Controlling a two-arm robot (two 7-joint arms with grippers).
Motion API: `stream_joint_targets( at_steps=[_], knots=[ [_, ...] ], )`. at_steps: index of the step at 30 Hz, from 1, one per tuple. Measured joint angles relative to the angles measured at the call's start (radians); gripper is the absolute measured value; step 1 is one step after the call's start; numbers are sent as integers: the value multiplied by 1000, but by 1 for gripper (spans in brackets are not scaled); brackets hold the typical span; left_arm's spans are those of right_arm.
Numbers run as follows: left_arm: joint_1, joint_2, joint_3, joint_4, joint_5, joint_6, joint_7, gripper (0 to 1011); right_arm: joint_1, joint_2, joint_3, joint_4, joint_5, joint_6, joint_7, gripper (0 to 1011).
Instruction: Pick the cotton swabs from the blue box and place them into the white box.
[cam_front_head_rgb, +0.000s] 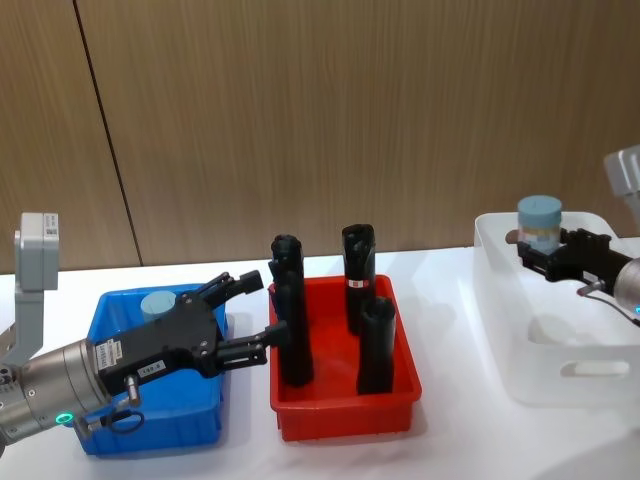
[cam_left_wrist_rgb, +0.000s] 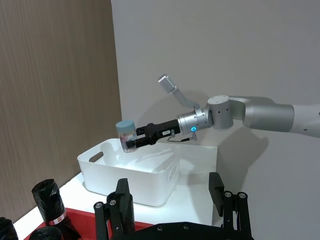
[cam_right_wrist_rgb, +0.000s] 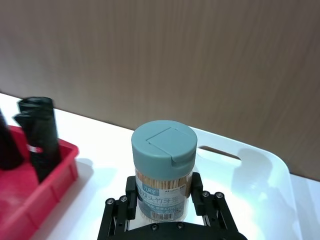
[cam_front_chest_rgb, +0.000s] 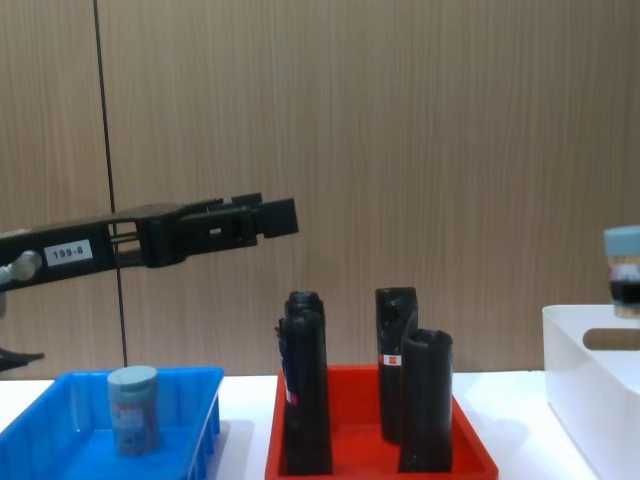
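My right gripper (cam_front_head_rgb: 532, 246) is opening around one tub of cotton swabs (cam_front_head_rgb: 540, 222), upright with a pale blue lid, held above the far left part of the white box (cam_front_head_rgb: 560, 372). In the right wrist view the tub (cam_right_wrist_rgb: 162, 172) sits between the black fingers (cam_right_wrist_rgb: 129, 200), over the white box (cam_right_wrist_rgb: 260, 170). A second tub of cotton swabs (cam_front_head_rgb: 158, 303) stands at the back of the blue box (cam_front_head_rgb: 150, 432). Hovering over the blue box's right side, my left gripper (cam_front_head_rgb: 255, 315) is open and empty, pointing toward the red tray.
A red tray (cam_front_head_rgb: 345, 412) stands between the two boxes, holding four tall black cylinders (cam_front_head_rgb: 290, 310). A wooden wall rises behind the white table. In the chest view the left gripper (cam_front_chest_rgb: 272, 218) hangs well above the blue box (cam_front_chest_rgb: 60, 452).
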Motion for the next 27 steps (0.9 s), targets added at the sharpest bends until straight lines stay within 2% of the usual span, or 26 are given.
stream_joint_targets(
  at_steps=[3,7,15,27],
  knots=[
    [0,0,0,0,0,0,0,1004,16,-5,0,39,-10,-5,-9,646],
    [0,0,0,0,0,0,0,1004,33,-10,0,84,-23,-13,-21,773],
    [0,0,0,0,0,0,0,1004,47,-14,-1,118,-39,-22,-30,988],
    [0,-1,0,-1,3,0,6,1004,45,-16,-2,117,-48,-28,-34,1002]
  ],
)
